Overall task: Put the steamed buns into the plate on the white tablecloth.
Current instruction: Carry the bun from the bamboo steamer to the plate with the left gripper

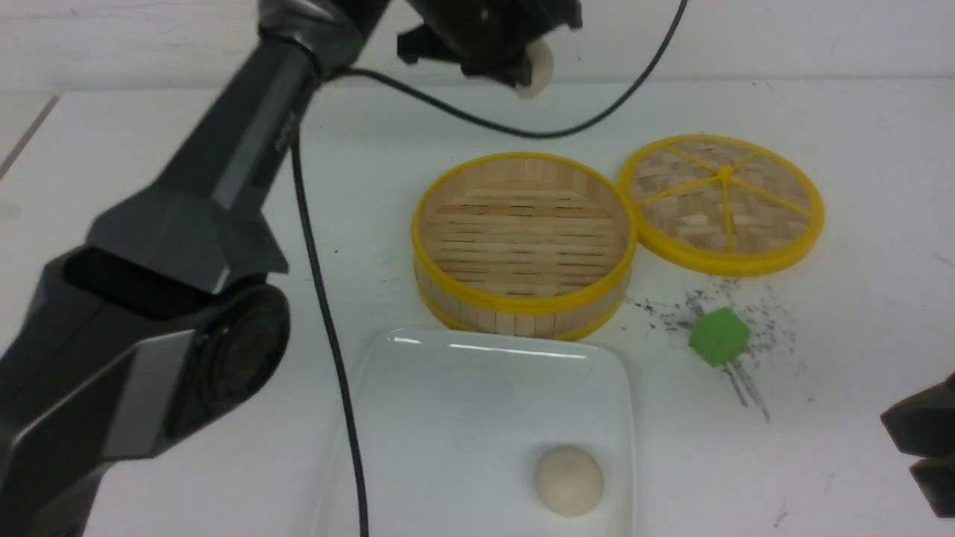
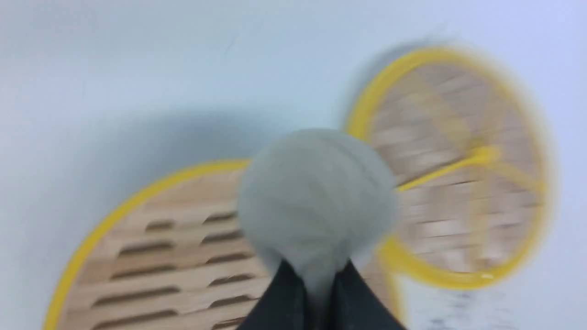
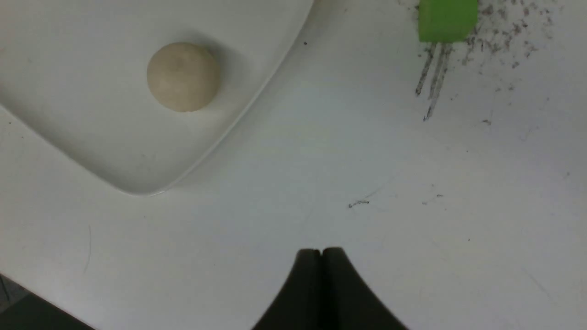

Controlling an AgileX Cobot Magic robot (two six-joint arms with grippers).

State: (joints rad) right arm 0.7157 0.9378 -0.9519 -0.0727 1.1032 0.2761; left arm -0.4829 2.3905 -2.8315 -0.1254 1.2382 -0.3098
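The left fingers (image 2: 279, 302) are clamped on one round steamed bun (image 2: 316, 197), held in the air over the steamer basket (image 1: 522, 224) rim; it is blurred in the wrist view and half hidden from the front. The other bun (image 1: 568, 481) sits in the plate (image 1: 448, 418) near its right rim, with open room to its left and the plate's near end cut off. The right fingers (image 3: 307, 284) are pressed together, empty, over the white tablecloth (image 3: 412, 206) right of the plate.

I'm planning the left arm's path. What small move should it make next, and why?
Probably carry the held bun toward the plate. The left gripper has its jaws shut on it, raised near the empty steamer, and the plate holds only the other bun, with bare room beside it.
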